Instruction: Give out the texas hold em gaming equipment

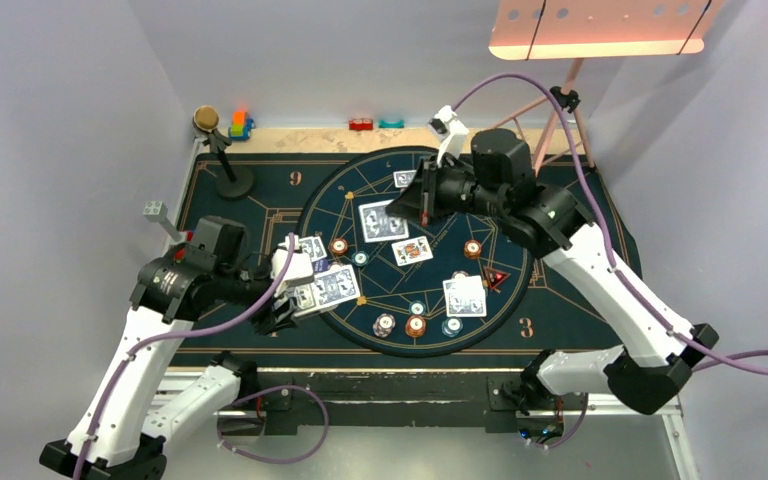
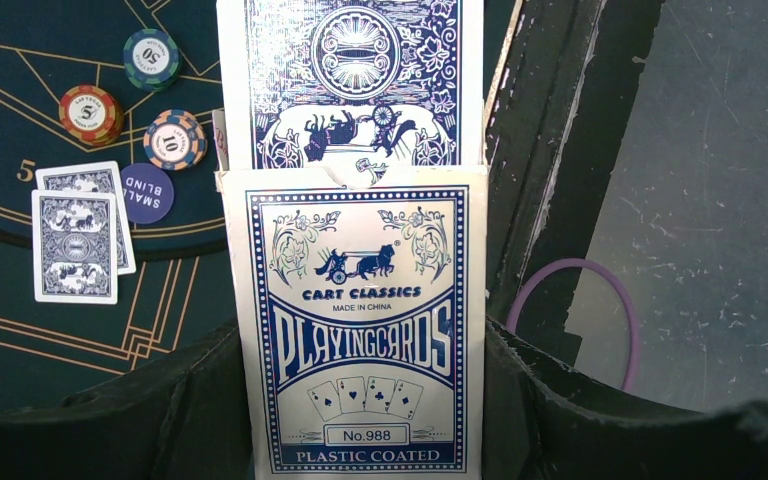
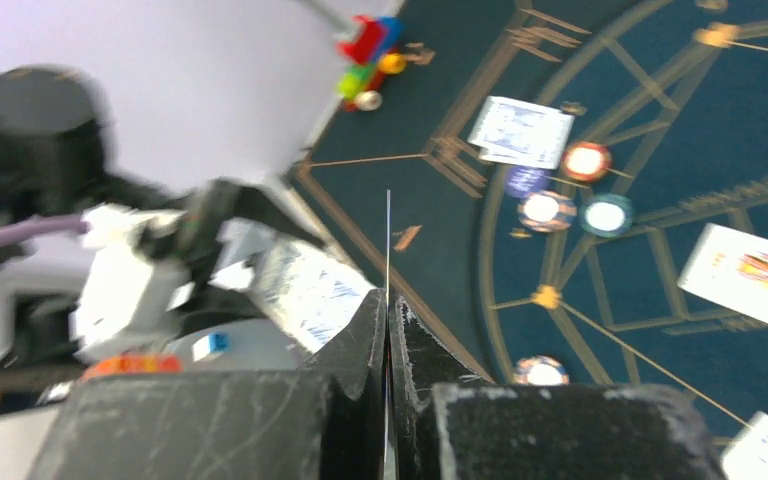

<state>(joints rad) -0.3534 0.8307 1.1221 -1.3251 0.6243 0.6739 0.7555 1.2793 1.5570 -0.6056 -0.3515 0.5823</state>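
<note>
Looks like dealing: your left gripper [image 2: 360, 385] clamps the card box [image 2: 360, 300], deck [image 2: 350, 80] poking out ahead. Right gripper [image 3: 388, 325] pinches 1 card [image 3: 388, 235] edge-on (face unseen) — next, lay it on the mat [image 3: 650, 150] beneath.

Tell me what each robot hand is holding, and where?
Left hand squeezes the card box by its lower sides. Right hand pinches one card by one edge.

Round dark-blue gold-lined mat [image 1: 345, 185] lying flat mid-table [image 1: 290, 138]; colourful toy blocks [image 1: 240, 124] stacked at far left corner, just beside black stand [image 1: 222, 152]; red block [image 1: 361, 124] and teal block [image 1: 391, 123] along far edge.
</note>
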